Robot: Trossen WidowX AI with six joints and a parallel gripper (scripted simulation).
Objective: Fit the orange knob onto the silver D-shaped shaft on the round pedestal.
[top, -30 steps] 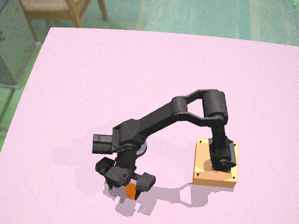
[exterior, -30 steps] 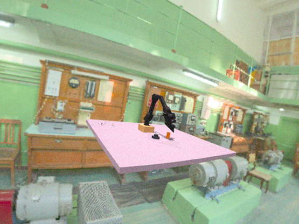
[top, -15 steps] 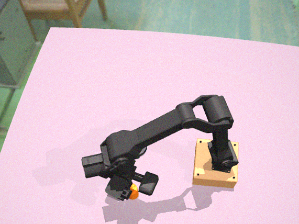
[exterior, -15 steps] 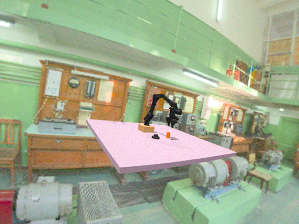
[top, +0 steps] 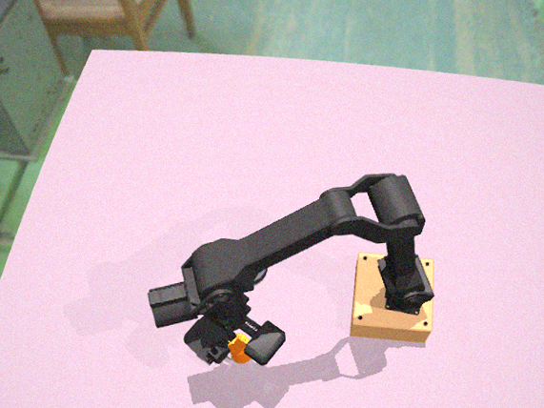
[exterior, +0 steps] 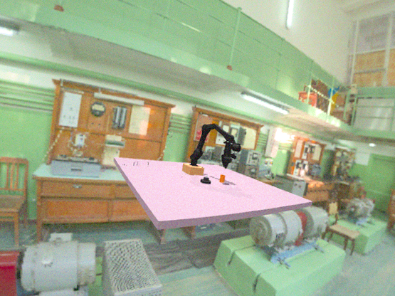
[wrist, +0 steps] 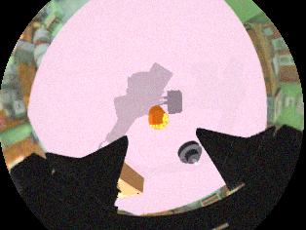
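Note:
The orange knob stands upright on the pink table, and its hole is hidden underneath. The dark round pedestal with the silver shaft stands close beside the knob; in the top view the arm hides it. My gripper is open and empty. It points down and hangs well above the knob, with the knob showing between its fingers in the wrist view.
The arm's wooden base block sits on the table to the right of the knob in the top view. A chair and a grey cabinet stand on the floor beyond the table's far left corner.

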